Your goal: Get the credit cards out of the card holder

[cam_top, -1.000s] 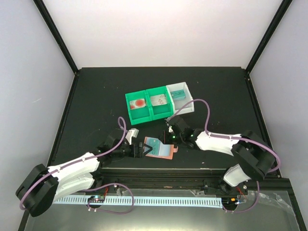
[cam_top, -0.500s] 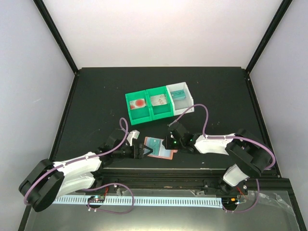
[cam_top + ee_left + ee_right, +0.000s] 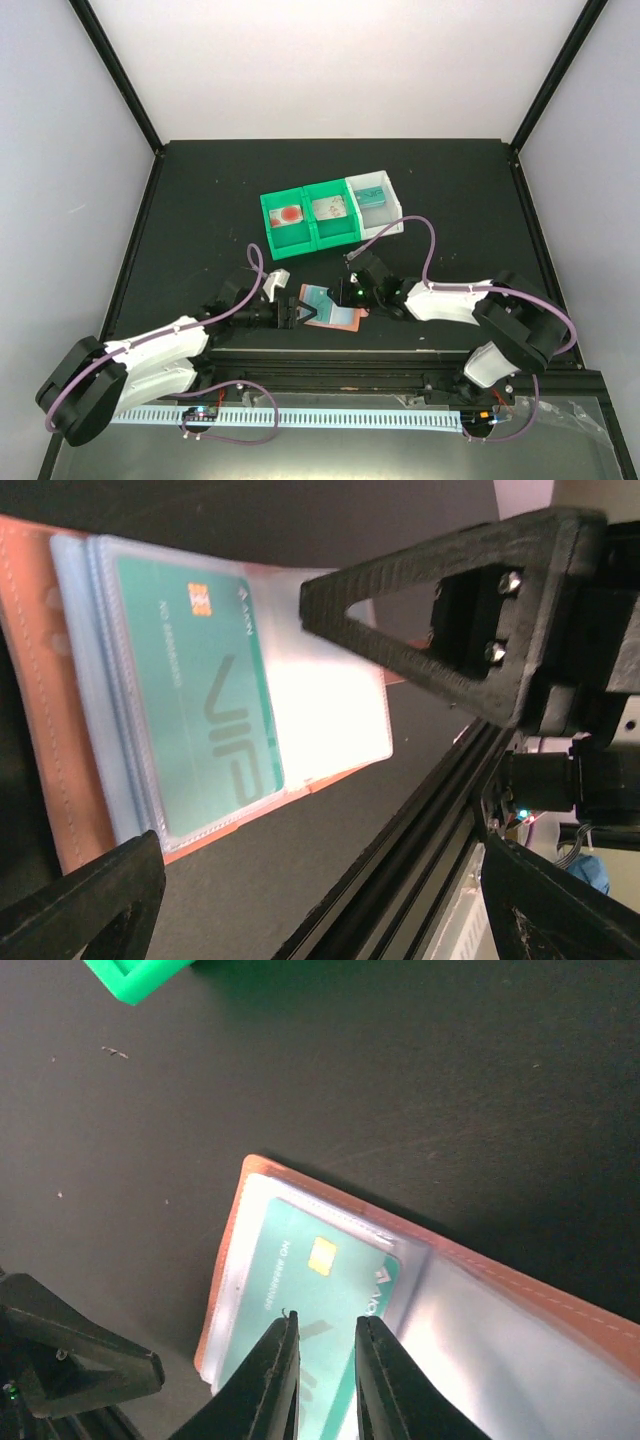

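Right pincer (image 3: pixel 325 1325) has dropped, slightly parted, teal card (image 3: pixel 200 700) beneath its tips; left pincer (image 3: pixel 297 308) spread beside holder (image 3: pixel 520 1285). Next, drag card out.

Black table (image 3: pixel 200 190): card holder (image 3: pixel 338 317), trays (image 3: pixel 311 213)

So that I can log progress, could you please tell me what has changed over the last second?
The right hand moved toward the near edge and now sits over the open card holder, fingers nearly together above the teal card. The left hand narrowed slightly but remains open at the holder's left edge. No grip or release is visible. The holder, card and trays stayed about where they were.
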Motion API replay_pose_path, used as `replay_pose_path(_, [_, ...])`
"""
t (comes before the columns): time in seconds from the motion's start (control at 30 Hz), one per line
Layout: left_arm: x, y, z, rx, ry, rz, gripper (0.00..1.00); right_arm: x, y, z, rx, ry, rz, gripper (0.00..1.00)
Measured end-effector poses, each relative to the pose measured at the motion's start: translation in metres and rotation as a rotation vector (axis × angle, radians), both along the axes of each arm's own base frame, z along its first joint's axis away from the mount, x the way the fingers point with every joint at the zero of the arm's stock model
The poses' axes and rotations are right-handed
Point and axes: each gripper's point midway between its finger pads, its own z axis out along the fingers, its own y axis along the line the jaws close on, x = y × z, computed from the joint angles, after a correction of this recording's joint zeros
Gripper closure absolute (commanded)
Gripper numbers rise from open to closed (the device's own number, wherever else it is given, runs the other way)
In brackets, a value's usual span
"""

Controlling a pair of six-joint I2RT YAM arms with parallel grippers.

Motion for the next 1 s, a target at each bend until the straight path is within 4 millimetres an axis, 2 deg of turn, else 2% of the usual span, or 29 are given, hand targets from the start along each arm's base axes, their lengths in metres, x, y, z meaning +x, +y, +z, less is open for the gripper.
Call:
replay_pose_path(0.2, [0.007, -0.004, 0.009, -0.006, -0.028, -0.004, 0.16, 0.000, 0.007, -0.003, 0.006, 0.014, -0.002, 0.84])
replay_pose_path(0.37, [0.011, -0.005, -0.005, 0.031, 0.000, -0.009, 0.23, -0.001, 0.005, -0.016, -0.023, 0.035, -0.007, 0.84])
replay_pose_path(0.6, [0.012, -0.005, -0.023, 0.069, 0.031, -0.017, 0.25, -0.002, 0.003, -0.027, -0.051, 0.047, -0.004, 0.94])
replay_pose_path(1.0, [0.022, -0.008, -0.017, 0.080, -0.017, -0.011, 0.27, 0.001, 0.003, -0.029, -0.060, 0.022, -0.005, 0.99])
